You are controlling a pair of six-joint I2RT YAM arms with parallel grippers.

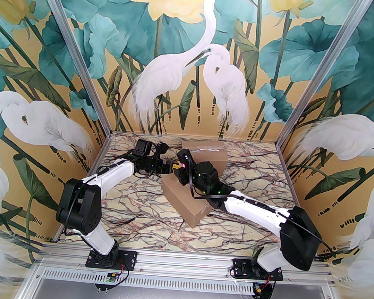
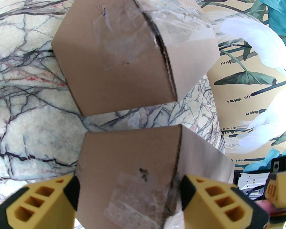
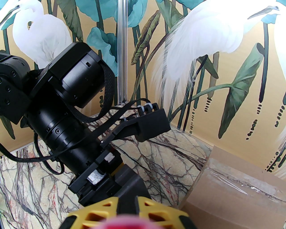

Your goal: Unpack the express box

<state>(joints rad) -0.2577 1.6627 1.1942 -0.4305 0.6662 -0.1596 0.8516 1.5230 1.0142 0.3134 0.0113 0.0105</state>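
Now we see two brown boxes on the marble table (image 1: 131, 205). Our left gripper (image 2: 129, 196) has its yellow fingers spread wide on both sides of the near box (image 2: 129, 156), not squeezing it. Just past it sits the far box (image 2: 116, 58), taped shut. Our right gripper (image 3: 126, 212) is almost closed on something small and pink (image 3: 127, 222), too blurry to name.

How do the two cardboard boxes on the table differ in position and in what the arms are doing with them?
The near box lies mid-table at an angle; the far box sits by the back wall, roughly parallel to it. The left hand straddles the near box's end with its fingers spread; the far box stands untouched. Both are brown, taped cardboard.
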